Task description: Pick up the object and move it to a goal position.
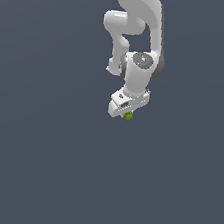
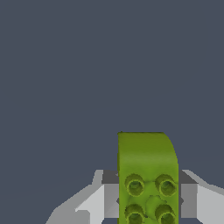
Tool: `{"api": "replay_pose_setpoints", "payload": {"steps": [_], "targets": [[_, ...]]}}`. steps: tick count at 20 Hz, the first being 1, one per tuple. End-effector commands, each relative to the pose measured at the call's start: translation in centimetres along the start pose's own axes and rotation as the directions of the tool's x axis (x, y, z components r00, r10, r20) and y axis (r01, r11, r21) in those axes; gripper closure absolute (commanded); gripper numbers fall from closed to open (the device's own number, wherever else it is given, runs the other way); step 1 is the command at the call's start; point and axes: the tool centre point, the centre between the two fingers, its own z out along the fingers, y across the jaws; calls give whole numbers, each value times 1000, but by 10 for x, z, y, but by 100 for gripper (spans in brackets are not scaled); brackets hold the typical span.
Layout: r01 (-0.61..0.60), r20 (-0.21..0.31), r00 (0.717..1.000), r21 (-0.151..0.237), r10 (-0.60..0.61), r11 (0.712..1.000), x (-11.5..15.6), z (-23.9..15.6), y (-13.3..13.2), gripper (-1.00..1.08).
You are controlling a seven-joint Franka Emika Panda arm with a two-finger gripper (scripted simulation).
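The object is a small lime-green blocky piece with darker green round studs. In the exterior view it shows just under my white gripper, near the middle of the picture. In the wrist view the piece fills the space between my grey fingers, which press on both of its sides. My gripper is shut on it. The exterior view does not show whether the piece is off the floor. No goal mark shows in either view.
A plain dark grey-blue floor fills both views. The white arm comes down from the top of the exterior view. No other objects show.
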Motion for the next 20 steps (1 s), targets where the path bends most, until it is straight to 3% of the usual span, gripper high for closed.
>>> {"api": "replay_pose_setpoints", "payload": {"steps": [1, 10, 20], "targets": [[0, 0, 1000, 0, 0, 1000, -12, -11, -7, 108], [0, -1, 1000, 0, 0, 1000, -39, -37, -23, 108], [0, -1, 1000, 1, 0, 1000, -45, -44, -26, 108]]}}
